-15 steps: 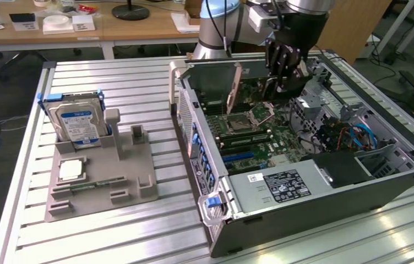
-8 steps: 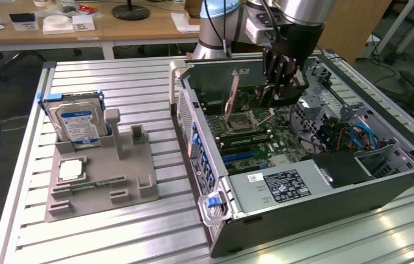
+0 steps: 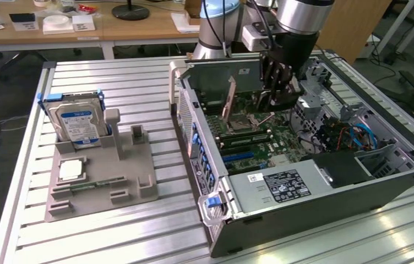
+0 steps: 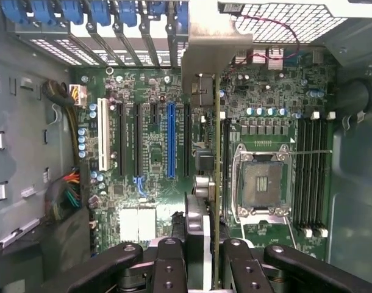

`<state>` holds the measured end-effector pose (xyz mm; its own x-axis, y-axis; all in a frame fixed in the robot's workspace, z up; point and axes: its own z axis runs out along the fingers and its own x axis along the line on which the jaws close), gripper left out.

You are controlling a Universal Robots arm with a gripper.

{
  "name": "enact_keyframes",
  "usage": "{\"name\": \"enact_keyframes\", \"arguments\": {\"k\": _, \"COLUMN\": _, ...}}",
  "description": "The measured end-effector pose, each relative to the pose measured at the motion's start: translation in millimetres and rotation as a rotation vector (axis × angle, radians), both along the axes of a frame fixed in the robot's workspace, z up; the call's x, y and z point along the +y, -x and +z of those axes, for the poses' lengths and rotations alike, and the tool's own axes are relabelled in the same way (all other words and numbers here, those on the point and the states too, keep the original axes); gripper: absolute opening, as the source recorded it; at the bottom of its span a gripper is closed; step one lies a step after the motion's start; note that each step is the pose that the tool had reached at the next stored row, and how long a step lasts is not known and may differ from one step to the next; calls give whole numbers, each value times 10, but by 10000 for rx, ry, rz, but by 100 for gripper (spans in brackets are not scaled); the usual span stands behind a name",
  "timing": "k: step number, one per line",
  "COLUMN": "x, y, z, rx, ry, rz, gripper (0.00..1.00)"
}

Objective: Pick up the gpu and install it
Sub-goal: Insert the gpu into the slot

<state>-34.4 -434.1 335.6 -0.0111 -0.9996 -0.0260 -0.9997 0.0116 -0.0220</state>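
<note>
Gripping the gpu point(image 4: 217, 152) narrowly in the gripper point(image 4: 205, 247), low inside the open computer case point(image 3: 303, 214). Seen edge-on from the wrist as a thin line over the motherboard point(image 4: 149, 159), with its metal bracket point(image 4: 210, 49) toward the row of blue latches point(image 4: 70, 12) at the case wall. Running between the long blue slot point(image 4: 171, 140) and the CPU socket point(image 4: 259, 183), nearer the socket's frame and just beside a black slot. Cannot tell whether touching the board or hanging above it. Tight on the socket side, with more open board toward the white slot point(image 4: 102, 134). Walled in around the board, with the case's broad side open upward in the exterior view. Well apart on the slatted table point(image 3: 119, 82), toward the exterior view's left: a grey fixture point(image 3: 137, 181) with the hard drive point(image 3: 79, 124) upright in it.
</note>
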Motion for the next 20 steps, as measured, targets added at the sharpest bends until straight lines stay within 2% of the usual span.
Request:
{"name": "enact_keyframes", "arguments": {"k": 12, "x": 2, "y": 29, "z": -209, "rx": 0, "ry": -1, "rz": -256, "gripper": 28}}
{"name": "enact_keyframes", "arguments": {"k": 16, "x": 1, "y": 101, "z": -273, "rx": 1, "ry": 1, "rz": -271, "gripper": 28}}
{"name": "enact_keyframes", "arguments": {"k": 20, "x": -38, "y": 117, "z": -316, "rx": 1, "ry": -10, "rz": -270, "gripper": 28}}
